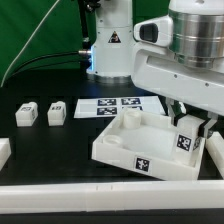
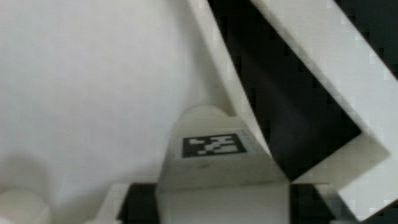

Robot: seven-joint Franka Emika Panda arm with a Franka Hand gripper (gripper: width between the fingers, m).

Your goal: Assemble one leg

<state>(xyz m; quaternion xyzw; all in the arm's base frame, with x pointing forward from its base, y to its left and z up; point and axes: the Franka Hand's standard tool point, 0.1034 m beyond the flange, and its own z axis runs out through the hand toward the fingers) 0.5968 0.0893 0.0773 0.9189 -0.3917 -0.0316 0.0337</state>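
The gripper (image 1: 190, 124) stood low over the corner of the large white panel (image 1: 125, 150) at the exterior view's right, and between its dark fingers (image 1: 176, 118) sat a leg (image 1: 185, 141), its black-and-white tag facing outward. The fingers were closed against that leg's sides, so the block was clamped rather than merely straddled. In the wrist view the same leg (image 2: 214, 150) appeared as a pale wedge with its tag uppermost, reaching down to the jaws at the frame's edge, with the panel's raised rim (image 2: 329, 70) running past it over the black table. Whether the leg's base had already entered the corner socket could not be told; the panel's raised front wall hid that junction, though the block seemed to hang just at rim height.

Two more legs (image 1: 26, 114) and (image 1: 57, 112) stood near each other on the table toward the exterior view's left, well apart from the panel. The marker board (image 1: 122, 104) lay flat behind the panel.

The leg looked like rigid moulded plastic, light and smooth, so it would likely not deform under the fingers but could slip or twist if squeezed off-centre. Its flat opposing sides, below the tag face, offered the surest hold, keeping the lower end free for the socket.
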